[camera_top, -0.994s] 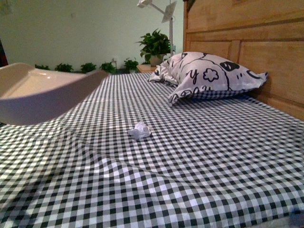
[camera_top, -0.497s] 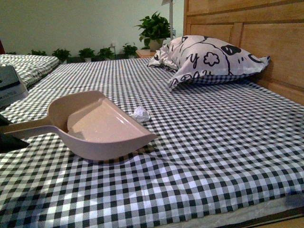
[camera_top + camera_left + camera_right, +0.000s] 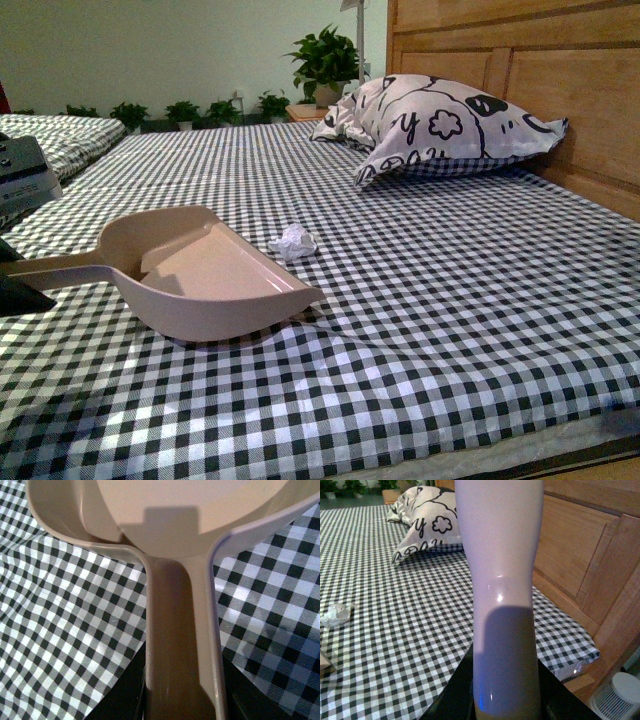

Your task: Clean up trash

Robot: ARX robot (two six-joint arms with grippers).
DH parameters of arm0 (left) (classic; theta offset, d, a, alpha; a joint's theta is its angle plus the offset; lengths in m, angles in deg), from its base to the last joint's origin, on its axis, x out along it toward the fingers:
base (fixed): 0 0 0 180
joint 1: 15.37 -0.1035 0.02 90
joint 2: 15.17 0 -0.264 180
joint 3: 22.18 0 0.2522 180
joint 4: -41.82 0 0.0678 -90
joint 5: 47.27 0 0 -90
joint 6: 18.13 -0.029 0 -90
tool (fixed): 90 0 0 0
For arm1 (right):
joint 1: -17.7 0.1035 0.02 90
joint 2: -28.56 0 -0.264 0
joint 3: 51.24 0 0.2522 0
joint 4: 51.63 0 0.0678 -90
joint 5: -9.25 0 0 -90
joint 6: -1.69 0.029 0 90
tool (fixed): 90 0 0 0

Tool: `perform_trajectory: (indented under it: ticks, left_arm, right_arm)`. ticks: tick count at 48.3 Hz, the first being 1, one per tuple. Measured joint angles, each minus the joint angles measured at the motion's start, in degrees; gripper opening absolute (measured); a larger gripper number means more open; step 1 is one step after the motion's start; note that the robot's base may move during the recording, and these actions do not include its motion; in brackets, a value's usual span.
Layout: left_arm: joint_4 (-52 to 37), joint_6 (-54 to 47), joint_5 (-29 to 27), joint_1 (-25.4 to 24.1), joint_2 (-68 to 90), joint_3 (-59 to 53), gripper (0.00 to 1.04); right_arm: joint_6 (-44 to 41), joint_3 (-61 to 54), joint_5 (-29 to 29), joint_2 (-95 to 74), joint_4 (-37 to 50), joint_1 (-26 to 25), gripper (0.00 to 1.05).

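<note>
The trash (image 3: 292, 241), a small crumpled white paper ball, lies on the black-and-white checked bedsheet (image 3: 450, 300). Just in front and to the left of it, the beige-pink dustpan (image 3: 210, 275) rests on the sheet with its mouth toward the paper, a small gap between them. My left gripper (image 3: 182, 705) is shut on the dustpan handle (image 3: 180, 645) and shows as a dark shape at the front view's left edge. My right gripper (image 3: 505, 700) is shut on the pale brush handle (image 3: 502, 580); the trash (image 3: 335, 615) lies far off to one side there. The brush head is out of view.
A white pillow with black cartoon print (image 3: 450, 125) leans on the wooden headboard (image 3: 520, 70) at the back right. Potted plants (image 3: 325, 60) stand beyond the bed. A grey box (image 3: 25, 170) sits at the left edge. The bed's side edge and a white appliance (image 3: 620, 695) lie beside my right arm.
The dustpan came down from high on the left onto the sheet, then drew slightly back and lower, so the paper ball shows whole. The trash has not moved.
</note>
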Motion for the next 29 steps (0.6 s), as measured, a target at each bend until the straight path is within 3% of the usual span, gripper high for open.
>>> perform_trajectory:
  ticks: [29]
  left_arm:
    - [4.7, -0.4, -0.2, -0.4, 5.0, 6.2, 0.27]
  right_arm:
    - [0.0, 0.0, 0.0, 0.0, 0.0, 0.0, 0.19]
